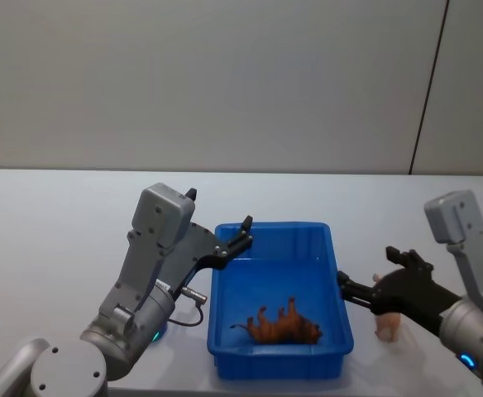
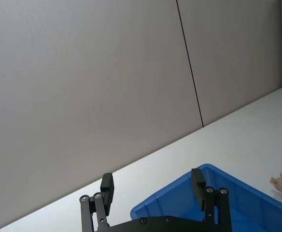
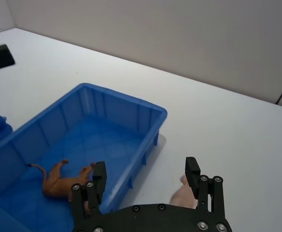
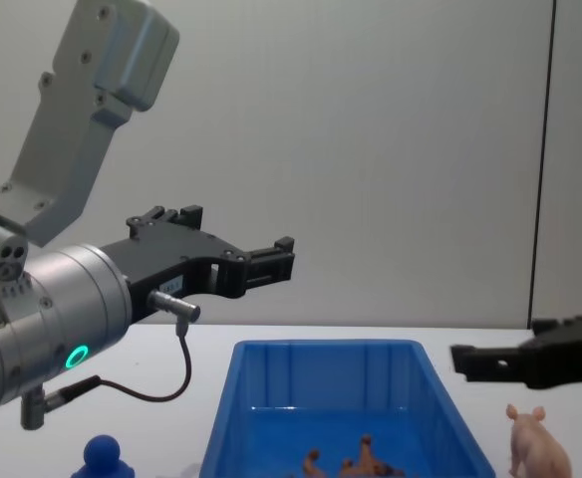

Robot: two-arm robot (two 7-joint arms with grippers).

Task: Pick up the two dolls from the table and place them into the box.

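The blue box stands on the white table. A brown animal doll lies on its side inside it, near the front wall. A pale pink pig doll stands on the table just right of the box. My right gripper hangs open and empty just above the pig, beside the box's right wall; the right wrist view shows the pig under its fingers. My left gripper is open and empty, raised over the box's far left corner.
A small blue round-headed figure stands on the table left of the box, under my left arm. A black cable loops from the left wrist beside the box's left wall. A grey wall rises behind the table.
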